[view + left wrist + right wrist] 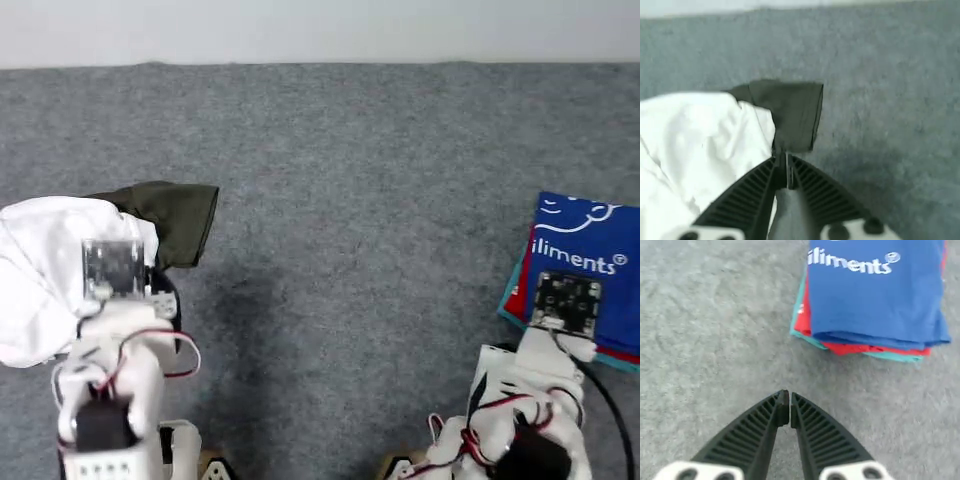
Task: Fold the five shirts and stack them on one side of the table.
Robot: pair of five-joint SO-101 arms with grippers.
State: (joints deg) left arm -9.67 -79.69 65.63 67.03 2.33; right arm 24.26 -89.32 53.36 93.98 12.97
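Left edge of the worktop (360, 170): a crumpled white shirt (40, 270) overlaps a dark olive shirt (180, 215), both unfolded, evidently awaiting folding. The left claw (786, 165), clenched with no cloth seen between its jaws, sits where the two meet. The right claw (790, 402), likewise clenched and empty, rests just short of the folded stack (875, 295), blue over red over teal, set rightward as the collecting pile.
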